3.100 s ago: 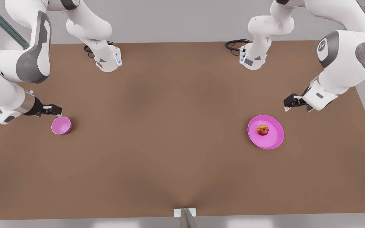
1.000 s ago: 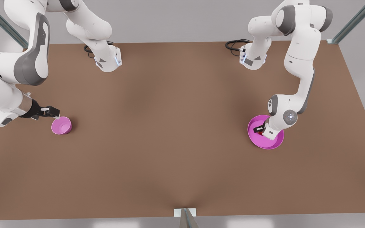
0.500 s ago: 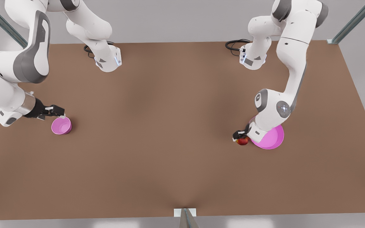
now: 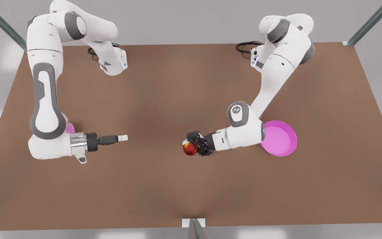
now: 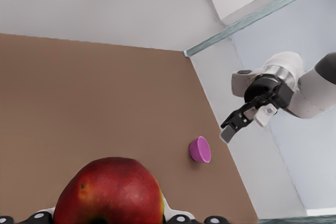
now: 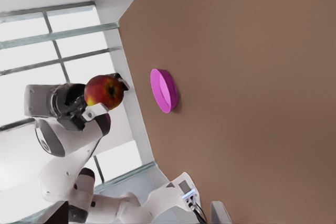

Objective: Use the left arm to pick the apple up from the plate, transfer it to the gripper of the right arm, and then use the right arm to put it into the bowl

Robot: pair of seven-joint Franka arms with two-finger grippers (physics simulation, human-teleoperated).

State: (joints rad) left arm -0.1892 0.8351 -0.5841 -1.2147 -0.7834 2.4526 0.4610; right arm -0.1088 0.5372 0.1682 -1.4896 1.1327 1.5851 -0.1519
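Apple [image 4: 190,149] gripped in the closed left gripper [image 4: 193,145], off the plate [image 4: 282,139] toward the front view's left; right gripper [image 4: 122,137] faces it well apart, finger spacing indeterminable.

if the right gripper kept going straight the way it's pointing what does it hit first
Most likely the apple, held by the left gripper facing it across bare table. The right gripper aims almost directly at it; the gap between looks free, though relative height is hard to judge.
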